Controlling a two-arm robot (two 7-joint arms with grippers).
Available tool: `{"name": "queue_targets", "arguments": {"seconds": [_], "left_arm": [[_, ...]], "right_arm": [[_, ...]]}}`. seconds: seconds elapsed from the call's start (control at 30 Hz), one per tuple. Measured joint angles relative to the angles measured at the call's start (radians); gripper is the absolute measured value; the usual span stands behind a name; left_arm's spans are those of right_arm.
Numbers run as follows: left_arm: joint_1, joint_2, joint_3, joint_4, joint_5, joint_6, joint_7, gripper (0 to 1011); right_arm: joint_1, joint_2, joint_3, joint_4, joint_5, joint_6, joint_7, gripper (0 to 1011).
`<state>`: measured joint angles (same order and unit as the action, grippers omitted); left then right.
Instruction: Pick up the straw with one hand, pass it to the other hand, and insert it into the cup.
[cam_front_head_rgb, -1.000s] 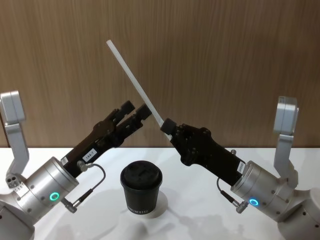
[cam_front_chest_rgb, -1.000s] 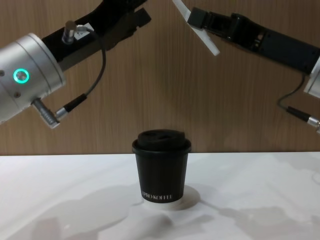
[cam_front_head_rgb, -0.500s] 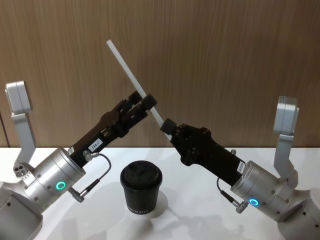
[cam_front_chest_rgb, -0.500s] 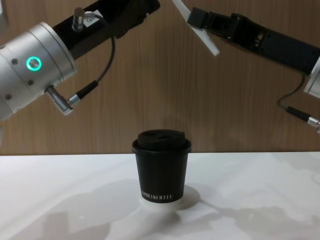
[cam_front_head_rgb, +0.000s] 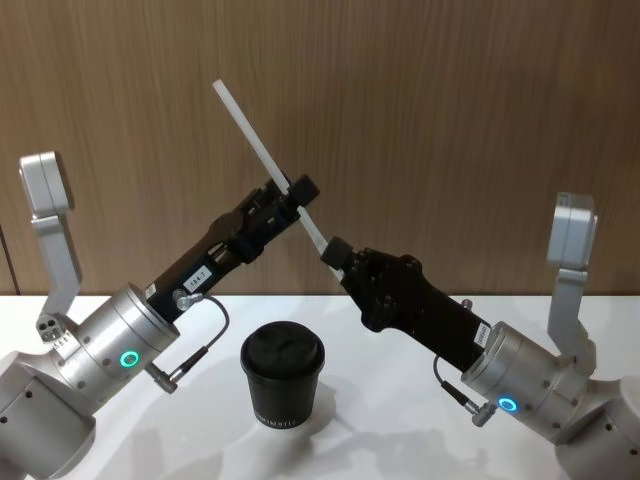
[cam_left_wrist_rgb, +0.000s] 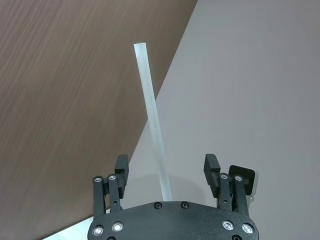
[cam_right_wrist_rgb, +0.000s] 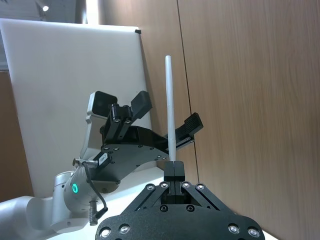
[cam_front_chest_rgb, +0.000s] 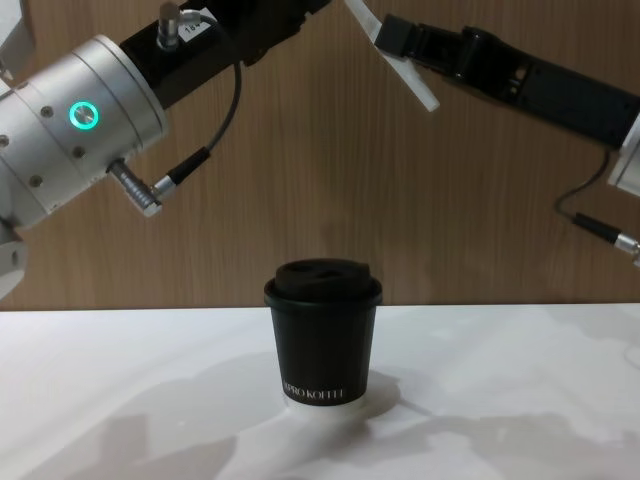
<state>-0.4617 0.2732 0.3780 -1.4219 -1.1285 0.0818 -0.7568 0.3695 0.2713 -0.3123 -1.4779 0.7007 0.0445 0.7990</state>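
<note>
Right pincer (cam_front_head_rgb: 334, 252) is closed on the straw (cam_front_head_rgb: 262, 145), gripping near its lower end. A short stub pokes out below the fingers. Left pincer (cam_front_head_rgb: 290, 192) is spread wide, one finger on either side of the straw's mid-length. In the left wrist view the fingers (cam_left_wrist_rgb: 121, 164) stand clear of it, with no contact seen.

Straw: thin, straight, white, held in the air and tilted, upper end leaning toward the robot's left against the wood-panel wall (cam_front_head_rgb: 450, 120).

Cup (cam_front_head_rgb: 282, 385): small, black, lidded, white lettering. It stands upright on the white bench (cam_front_head_rgb: 390, 430), about midway between its left and right sides and clear of the far edge, with bare surface all round. The straw is well above it.

Both arms slant up and inward from the left and right sides, meeting over the cup.
</note>
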Motion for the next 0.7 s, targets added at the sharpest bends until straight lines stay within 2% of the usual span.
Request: {"name": "queue_targets", "arguments": {"seconds": [0.1, 0.2, 0.23, 0.27, 0.3, 0.7], "left_arm": [[-0.004, -0.001, 0.002, 0.003, -0.004, -0.001, -0.001, 925], [-0.006, -0.001, 0.003, 0.005, -0.007, -0.004, -0.003, 823], [-0.007, -0.001, 0.004, 0.005, -0.007, -0.005, -0.003, 823], [-0.008, -0.001, 0.004, 0.006, -0.008, -0.008, -0.005, 764], [-0.008, -0.001, 0.005, 0.007, -0.009, -0.009, -0.005, 755], [-0.010, 0.007, 0.007, 0.013, -0.019, -0.024, -0.008, 361]], "right_arm": [[0.000, 0.000, 0.000, 0.000, 0.000, 0.000, 0.000, 0], [0.000, 0.000, 0.000, 0.000, 0.000, 0.000, 0.000, 0], [0.000, 0.000, 0.000, 0.000, 0.000, 0.000, 0.000, 0], [0.000, 0.000, 0.000, 0.000, 0.000, 0.000, 0.000, 0], [0.000, 0.000, 0.000, 0.000, 0.000, 0.000, 0.000, 0], [0.000, 0.000, 0.000, 0.000, 0.000, 0.000, 0.000, 0]]}}
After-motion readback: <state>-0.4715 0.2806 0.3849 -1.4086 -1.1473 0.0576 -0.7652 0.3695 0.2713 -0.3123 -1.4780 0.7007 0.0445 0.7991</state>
